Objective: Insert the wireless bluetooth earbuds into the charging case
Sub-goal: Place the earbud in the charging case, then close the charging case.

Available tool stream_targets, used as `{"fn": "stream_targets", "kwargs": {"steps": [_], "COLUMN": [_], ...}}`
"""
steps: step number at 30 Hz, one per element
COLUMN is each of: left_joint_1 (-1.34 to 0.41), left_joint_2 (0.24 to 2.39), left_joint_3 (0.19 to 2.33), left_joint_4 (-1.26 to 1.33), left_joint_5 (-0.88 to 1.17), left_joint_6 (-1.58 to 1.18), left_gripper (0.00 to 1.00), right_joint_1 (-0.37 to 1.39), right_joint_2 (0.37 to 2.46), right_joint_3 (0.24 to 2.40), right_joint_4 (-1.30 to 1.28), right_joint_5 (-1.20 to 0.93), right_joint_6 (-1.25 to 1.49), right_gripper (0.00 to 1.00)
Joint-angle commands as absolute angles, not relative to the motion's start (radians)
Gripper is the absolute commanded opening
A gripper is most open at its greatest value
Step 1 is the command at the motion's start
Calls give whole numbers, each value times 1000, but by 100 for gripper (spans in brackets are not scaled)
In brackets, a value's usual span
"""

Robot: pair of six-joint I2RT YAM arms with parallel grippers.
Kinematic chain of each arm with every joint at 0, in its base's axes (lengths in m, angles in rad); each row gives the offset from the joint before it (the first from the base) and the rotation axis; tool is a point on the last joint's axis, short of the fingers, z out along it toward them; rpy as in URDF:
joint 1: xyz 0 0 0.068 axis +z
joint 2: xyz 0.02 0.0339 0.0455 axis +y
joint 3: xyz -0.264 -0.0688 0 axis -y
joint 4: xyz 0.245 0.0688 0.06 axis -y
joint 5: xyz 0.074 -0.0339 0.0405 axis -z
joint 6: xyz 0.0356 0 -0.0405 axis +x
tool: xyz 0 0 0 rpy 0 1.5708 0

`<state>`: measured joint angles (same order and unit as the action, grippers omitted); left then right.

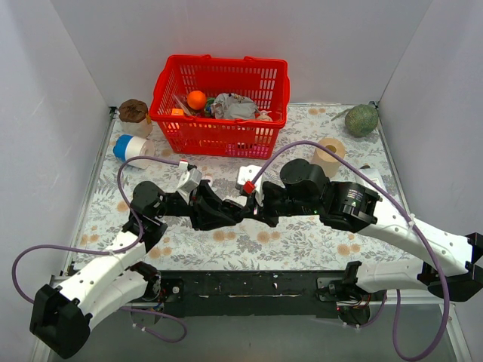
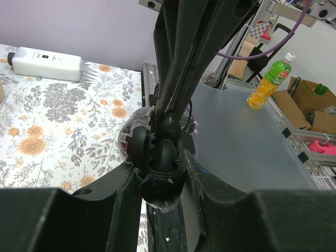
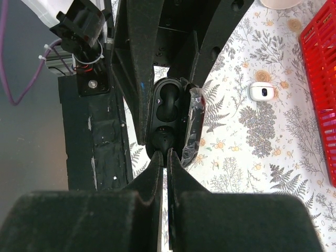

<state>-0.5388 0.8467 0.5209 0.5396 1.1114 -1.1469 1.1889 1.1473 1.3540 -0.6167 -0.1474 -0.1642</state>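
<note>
In the right wrist view my left gripper's fingers [image 3: 131,79] are shut on an open black charging case [image 3: 169,107] and hold it above the flowered table. A black earbud [image 3: 163,139] sits in the case's near slot. The far slot looks dark, and I cannot tell whether it is filled. My right gripper [image 3: 167,157] is shut, its tips touching that earbud. In the left wrist view the case [image 2: 160,168] sits between the left fingers, with the right fingers [image 2: 170,100] coming down onto it. In the top view both grippers meet at mid-table: left [image 1: 226,211], right [image 1: 260,205]. No white earbuds show.
A small white case [image 3: 261,91] lies on the cloth left of the middle. At the back stand a red basket [image 1: 219,105] of items, a blue-capped white bottle [image 1: 130,147], a brown object [image 1: 133,111], a tape roll [image 1: 329,154] and a green ball [image 1: 361,119].
</note>
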Motion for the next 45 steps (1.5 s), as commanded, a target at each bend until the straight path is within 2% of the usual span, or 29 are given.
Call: {"fn": "stream_targets", "kwargs": {"steps": [1, 13, 17, 20, 22, 27, 30, 31, 33, 34, 45], "left_joint_1": [-543, -554, -555, -557, -555, -555, -557, -557, -558, -560, -571], "left_joint_2": [816, 813, 807, 805, 805, 790, 784, 781, 776, 773, 743], "left_joint_3": [526, 512, 512, 509, 508, 488, 479, 480, 483, 488, 486], "left_joint_4": [595, 612, 598, 583, 580, 563, 554, 539, 519, 496, 515], "left_joint_5": [1091, 1046, 1042, 1039, 1037, 1022, 1012, 1000, 988, 974, 947], "left_joint_6": [-1164, -1163, -1151, -1140, -1141, -1131, -1129, -1121, -1108, -1094, -1075], "left_gripper": [0, 0, 0, 0, 0, 0, 0, 0, 0, 0, 0], "right_joint_1": [1200, 1212, 1212, 1212, 1212, 1213, 1210, 1210, 1210, 1207, 1201], "right_joint_2": [1157, 1163, 1151, 1141, 1137, 1080, 1039, 1028, 1035, 1060, 1219], "right_joint_3": [1379, 1382, 1397, 1408, 1431, 1460, 1407, 1376, 1362, 1368, 1440], "right_joint_4": [-572, -560, -565, -569, -574, -542, -471, -453, -440, -445, -503], "right_joint_5": [-118, -74, -46, -23, -8, 64, 181, 263, 331, 351, 270], "right_joint_6": [-156, -118, -106, -103, -97, -92, -71, -48, -23, -14, 20], "right_gripper": [1, 1, 28, 41, 46, 50, 43, 27, 4, 1, 2]}}
